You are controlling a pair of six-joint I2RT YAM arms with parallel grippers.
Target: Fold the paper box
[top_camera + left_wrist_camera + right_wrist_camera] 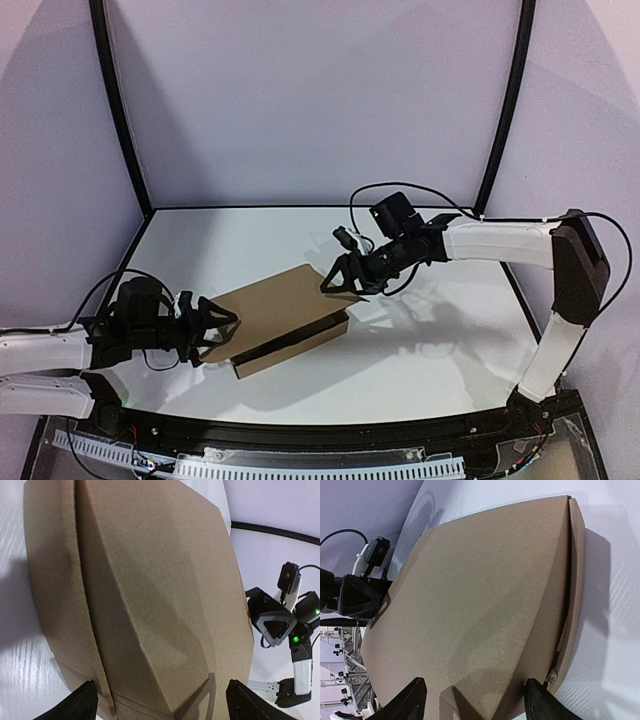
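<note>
The paper box is a shallow brown cardboard box with its lid down, lying at an angle mid-table. My left gripper is at its near-left end, jaws open and spread over the lid. In the left wrist view the box fills the frame, with nothing pinched by the left gripper. My right gripper is at the far-right corner, open over the lid. In the right wrist view the box lies under the right gripper, whose fingertips cast shadows on the cardboard. The side flap edge stands slightly off the lid.
Black curved frame posts rise at the back left and back right. White walls enclose the white table. A black cable loops over the right arm. A black rail runs along the near edge.
</note>
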